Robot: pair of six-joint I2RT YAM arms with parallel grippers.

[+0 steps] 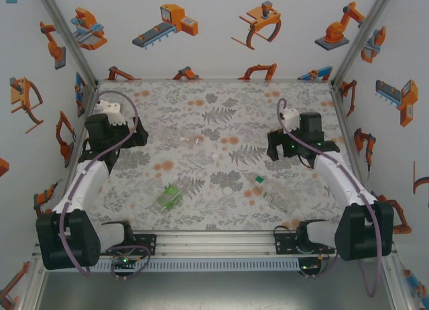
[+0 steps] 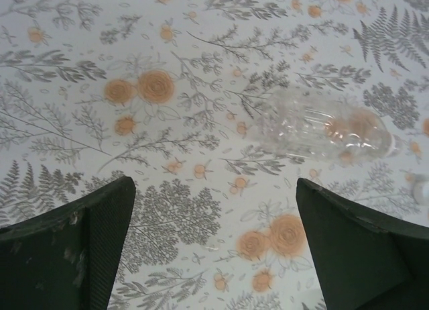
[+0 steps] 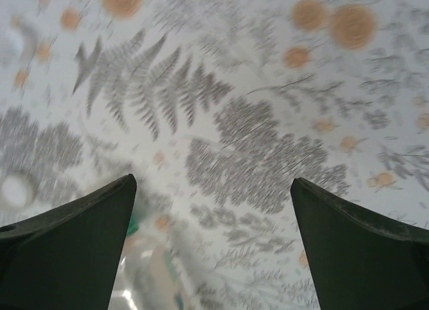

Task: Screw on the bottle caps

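Three bottles lie on their sides on the floral table. A clear bottle rests just right of my left gripper; in the left wrist view this bottle lies ahead and to the right of the open jaws. The green bottle is near the front. Another clear bottle lies in front of my right gripper, whose jaws stand wide open over bare cloth, the bottle blurred at lower left. Two white caps lie loose mid-table.
White walls printed with orange robot pictures close in the table on three sides. A metal rail with the arm bases runs along the near edge. A small white cap shows at the right wrist view's left edge.
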